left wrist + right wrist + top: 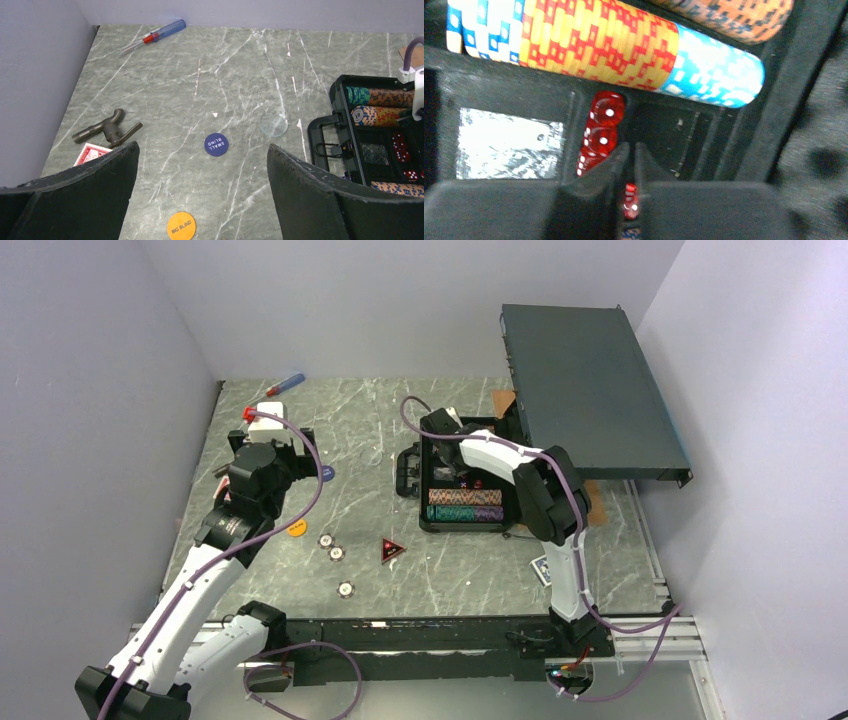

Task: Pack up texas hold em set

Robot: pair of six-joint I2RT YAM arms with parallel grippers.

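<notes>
- Hard case (458, 490) — open, right of the tabletop's centre and toward the far edge. Striped chip rows (599, 42) and 3 red dice (601, 135) lie inside.
- Right gripper (630, 155) — down in the case, jaws drawn almost together. Another red die (630, 200) shows in the slit; whether it is gripped, I cannot tell.
- Left gripper (201, 156) — jaws wide, above the left half.
- Blue button (216, 144), reads "SMALL BLIND".
- Orange button (181, 226), reads "BIG BLIND".
- Red deck (91, 153), by the left edge.
- Screwdriver (155, 36), far left corner.
</notes>
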